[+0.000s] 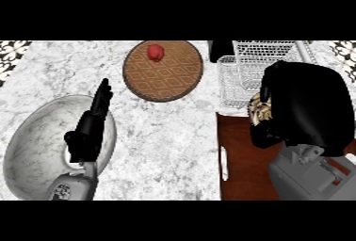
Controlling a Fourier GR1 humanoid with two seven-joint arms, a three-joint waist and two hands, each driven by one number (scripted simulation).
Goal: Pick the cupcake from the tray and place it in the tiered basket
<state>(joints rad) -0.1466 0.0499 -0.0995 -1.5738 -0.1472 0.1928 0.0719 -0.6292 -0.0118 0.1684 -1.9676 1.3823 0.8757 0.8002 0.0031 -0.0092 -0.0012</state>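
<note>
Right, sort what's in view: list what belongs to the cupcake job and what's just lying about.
Job: cupcake, held in the right hand; brown tray; wire tiered basket.

Lying about: marbled plate; woven round plate with a red item on it; left hand, open over the marbled plate.

No readable text, label, brand, number or sign anywhere.

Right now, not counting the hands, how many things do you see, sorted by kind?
Plates: 2 (grey marble plate, brown patterned plate)
Baskets: 1 (wire basket)
Trays: 1 (wooden tray)
Food: 2 (red piece, cupcake)
Total: 6
</note>
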